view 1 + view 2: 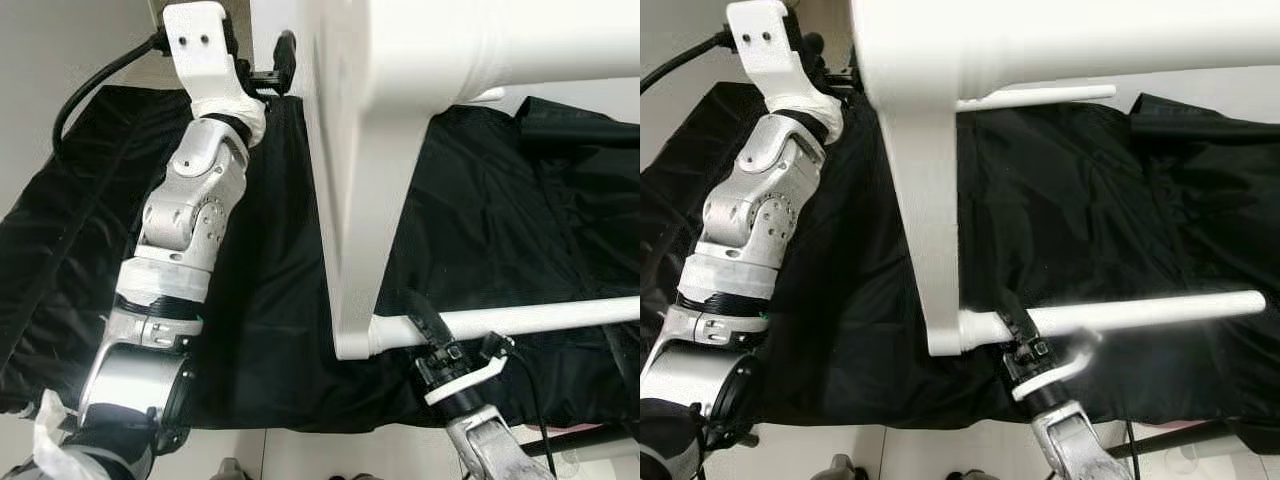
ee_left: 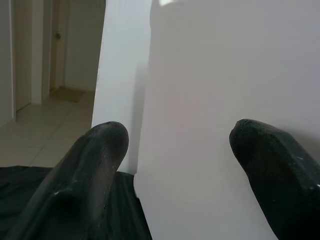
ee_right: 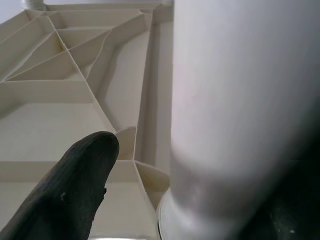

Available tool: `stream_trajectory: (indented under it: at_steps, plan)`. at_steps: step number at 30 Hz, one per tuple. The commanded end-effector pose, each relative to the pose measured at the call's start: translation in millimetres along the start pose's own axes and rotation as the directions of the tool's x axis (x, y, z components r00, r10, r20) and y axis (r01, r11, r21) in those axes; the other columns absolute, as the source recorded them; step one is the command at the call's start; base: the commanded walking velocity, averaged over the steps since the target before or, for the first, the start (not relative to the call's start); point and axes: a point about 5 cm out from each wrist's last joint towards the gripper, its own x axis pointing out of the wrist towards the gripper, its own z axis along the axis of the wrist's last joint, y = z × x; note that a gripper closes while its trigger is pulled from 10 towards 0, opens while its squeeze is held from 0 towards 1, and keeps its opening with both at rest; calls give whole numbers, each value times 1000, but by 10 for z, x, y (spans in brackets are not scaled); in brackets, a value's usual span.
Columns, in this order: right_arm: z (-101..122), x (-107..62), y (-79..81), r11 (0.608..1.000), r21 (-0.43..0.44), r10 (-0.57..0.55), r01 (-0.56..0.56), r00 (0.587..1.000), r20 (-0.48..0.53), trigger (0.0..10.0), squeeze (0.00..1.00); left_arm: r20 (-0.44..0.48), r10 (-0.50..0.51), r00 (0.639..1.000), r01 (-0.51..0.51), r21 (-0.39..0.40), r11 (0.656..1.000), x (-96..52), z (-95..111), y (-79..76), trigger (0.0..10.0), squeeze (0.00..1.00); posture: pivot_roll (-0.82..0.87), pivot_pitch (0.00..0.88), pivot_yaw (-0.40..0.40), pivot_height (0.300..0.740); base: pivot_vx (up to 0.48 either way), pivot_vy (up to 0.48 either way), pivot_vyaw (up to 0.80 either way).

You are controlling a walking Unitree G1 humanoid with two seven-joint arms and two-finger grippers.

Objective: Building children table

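Right claw (image 1: 1025,338) open around the white leg (image 1: 1140,313); left claw (image 2: 175,150) spread beside the tabletop (image 1: 345,200), over black cloth (image 1: 260,300).

Black cloth (image 1: 520,230) over pale floor (image 1: 300,455); tiled floor (image 2: 35,135), possibly door (image 2: 75,45) beyond.
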Motion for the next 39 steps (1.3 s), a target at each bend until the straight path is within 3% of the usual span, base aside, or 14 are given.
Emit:
stream_trajectory:
  at_steps: [1,5,10,14,26,30,32,34,36,39]
  plan:
    - [9,-59,11,999,14,-31,30,999,27,10000,0,16,-286,958,286,12,958,21,51,-200,10000,0,-30,139,-25,740,0,0,0]
    - [5,-144,56,997,39,-62,59,995,76,10000,0,16,-297,955,297,21,955,37,68,-207,10000,0,-34,142,-19,740,0,0,0]
    - [21,-286,52,987,145,-84,65,989,124,10000,0,18,-298,954,298,19,954,70,84,-195,10000,0,-40,141,-10,740,0,0,0]
    - [40,-388,157,991,116,-84,67,986,144,10000,0,14,-294,956,294,34,955,111,84,-168,10000,0,-53,140,-6,740,0,0,0]
    - [48,-566,217,984,112,-157,139,972,173,10000,0,1,-306,952,306,50,951,137,52,-178,10000,0,-73,139,11,740,0,0,0]
    - [37,-634,333,992,79,-115,103,977,181,10000,0,-5,-310,951,310,57,949,155,37,-186,10000,0,-79,140,15,740,0,0,0]
    - [71,-708,462,999,11,-43,42,981,187,10000,0,-8,-309,951,309,53,950,161,26,-181,10000,0,-87,143,22,740,0,0,0]
    - [71,-708,462,999,11,-43,42,981,187,10000,0,-8,-309,951,309,53,950,161,26,-181,10000,0,-87,143,22,740,0,0,0]
    - [198,-719,605,997,-74,45,-30,976,215,10000,0,-19,-315,949,315,50,948,154,-9,-187,10000,0,-97,145,31,740,0,0,0]
    - [240,-711,646,994,-94,67,-47,972,225,10000,0,-22,-318,948,319,50,946,152,-21,-192,10000,0,-97,145,31,740,0,0,0]
